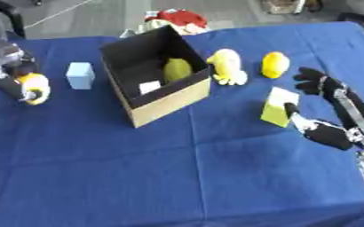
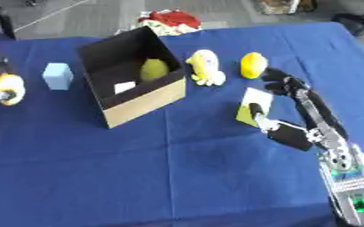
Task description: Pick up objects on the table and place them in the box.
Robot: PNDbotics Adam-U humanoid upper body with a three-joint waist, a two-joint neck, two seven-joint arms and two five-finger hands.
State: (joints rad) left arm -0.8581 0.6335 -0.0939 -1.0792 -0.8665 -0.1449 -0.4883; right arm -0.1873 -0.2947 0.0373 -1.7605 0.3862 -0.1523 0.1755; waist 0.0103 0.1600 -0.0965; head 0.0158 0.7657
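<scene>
An open cardboard box (image 1: 169,101) with a dark inside stands left of centre; a yellow-green fruit (image 1: 176,69) and a white card (image 1: 148,87) lie in it. My left hand (image 1: 8,85) at the far left is shut on a round yellow-orange object (image 1: 35,87). A light blue cube (image 1: 79,75) sits left of the box. Right of the box lie a pale yellow octopus-like toy (image 1: 227,66) and a lemon (image 1: 274,64). My right hand (image 1: 330,134) is open beside a yellow-green block with a white top (image 1: 277,107), thumb at its right side, fingers spread behind it.
A blue cloth (image 1: 177,177) covers the table. A red and white bundle (image 1: 180,18) lies at the far edge behind the box. My right forearm (image 2: 342,168) runs along the right side.
</scene>
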